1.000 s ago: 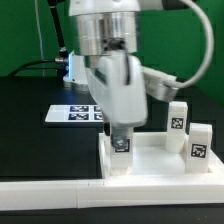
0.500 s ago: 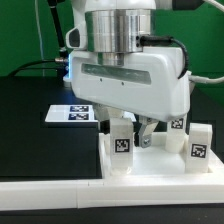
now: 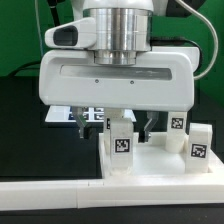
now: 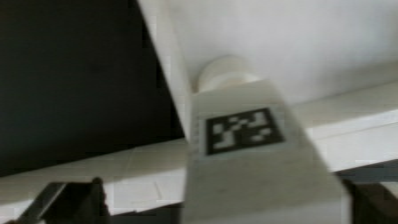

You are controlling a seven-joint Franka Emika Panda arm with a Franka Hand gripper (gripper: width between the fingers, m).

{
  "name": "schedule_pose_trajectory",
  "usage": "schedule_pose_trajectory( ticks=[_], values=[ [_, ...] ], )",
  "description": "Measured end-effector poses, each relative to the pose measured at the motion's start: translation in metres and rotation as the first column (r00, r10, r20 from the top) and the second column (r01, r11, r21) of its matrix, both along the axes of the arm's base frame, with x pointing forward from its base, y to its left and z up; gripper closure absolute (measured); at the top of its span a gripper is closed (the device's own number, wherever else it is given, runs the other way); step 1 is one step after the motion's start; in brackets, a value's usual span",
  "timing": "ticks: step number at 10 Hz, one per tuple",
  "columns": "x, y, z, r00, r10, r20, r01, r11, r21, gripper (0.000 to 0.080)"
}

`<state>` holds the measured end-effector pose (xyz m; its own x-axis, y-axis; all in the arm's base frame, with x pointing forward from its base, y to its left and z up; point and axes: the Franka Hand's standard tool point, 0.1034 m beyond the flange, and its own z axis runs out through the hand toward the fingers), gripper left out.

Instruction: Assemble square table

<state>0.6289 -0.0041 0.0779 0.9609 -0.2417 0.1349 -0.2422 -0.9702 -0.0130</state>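
My gripper (image 3: 113, 122) hangs over the tabletop (image 3: 150, 158), jaws spread wide and holding nothing. One leg (image 3: 121, 140) stands upright in the tabletop's near corner on the exterior view's left, between my fingers but, as far as I can judge, not touched by either. The wrist view shows that leg (image 4: 249, 140) from above, its tag facing the camera and a rounded stub at its far end; one dark fingertip (image 4: 68, 203) sits well off to the side.

Two more legs stand along the tabletop's edge on the exterior view's right: one leg (image 3: 178, 133) farther back and one leg (image 3: 199, 143) nearer the front corner. The marker board (image 3: 66, 114) lies on the black bench behind, partly hidden by my hand. The white fence (image 3: 50, 192) runs along the bench's front edge, with the tabletop resting against it.

The main risk is the standing leg. I cannot tell whether it is screwed fully home or only perched in its hole. If I lift off crooked, a finger could clip it and tip it out. A wide swing toward the exterior view's right could knock the two loose legs over. A downward bump could shift the tabletop away from the fence.
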Motion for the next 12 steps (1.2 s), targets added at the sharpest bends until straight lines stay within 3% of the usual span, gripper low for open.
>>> schedule_pose_trajectory(
  ticks=[1,2,3,4,7,9,11,12],
  values=[
    [-0.0001,0.0004,-0.0004,1.000,-0.019,0.000,0.019,1.000,0.003,0.0246],
    [-0.0002,0.0005,-0.0006,0.999,-0.040,0.000,0.040,0.999,0.006,0.0394],
    [-0.0003,0.0018,-0.0009,0.993,-0.119,0.000,0.119,0.993,0.020,0.0394],
    [-0.0005,0.0022,-0.0014,0.986,-0.164,-0.001,0.164,0.986,0.028,0.0511],
    [-0.0009,0.0031,-0.0025,0.942,-0.336,-0.007,0.336,0.940,0.056,0.0511],
    [0.0004,-0.0016,-0.0050,0.796,-0.602,-0.062,0.605,0.789,0.104,0.0511],
    [-0.0005,-0.0042,-0.0060,0.600,-0.791,-0.116,0.798,0.584,0.150,0.0511],
    [-0.0016,-0.0033,-0.0064,0.473,-0.869,-0.145,0.878,0.453,0.152,0.0511]
  ],
)
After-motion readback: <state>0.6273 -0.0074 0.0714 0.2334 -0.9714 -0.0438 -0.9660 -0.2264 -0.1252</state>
